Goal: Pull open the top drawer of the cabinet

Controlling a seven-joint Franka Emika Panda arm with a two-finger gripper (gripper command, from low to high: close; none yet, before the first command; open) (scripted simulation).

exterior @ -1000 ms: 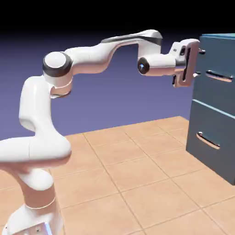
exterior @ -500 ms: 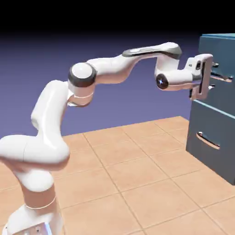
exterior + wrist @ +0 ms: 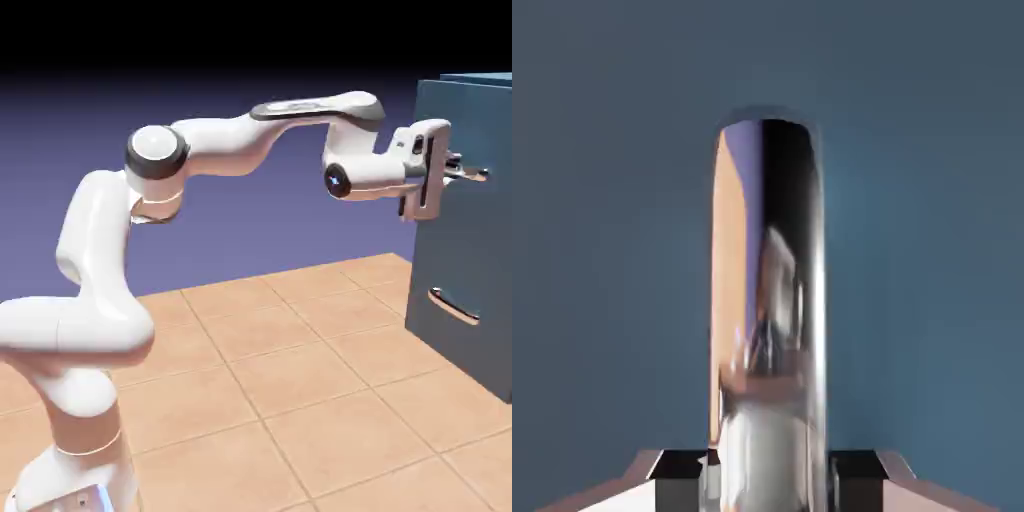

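Note:
The slate-blue cabinet (image 3: 478,78) stands at the exterior view's right edge. Its top drawer (image 3: 482,125) stands a little proud of the lower front. My gripper (image 3: 453,166) is level with the drawer's silver bar handle (image 3: 472,174) and shut on it. In the hand view the handle (image 3: 767,300) runs as a bright metal bar up the middle, against the drawer's blue front (image 3: 602,200). The two grey fingertips (image 3: 680,488) press against it from either side at the bottom edge.
The lower drawer (image 3: 470,270) sits under the top one with its own silver handle (image 3: 452,306), shut. A tan tiled floor (image 3: 300,390) spreads below the arm. The white arm's elbow (image 3: 157,152) rises at the left.
The hand reached the top handle and its jaws closed on it. It has since drawn back to the left, and the top drawer front has come out with it.

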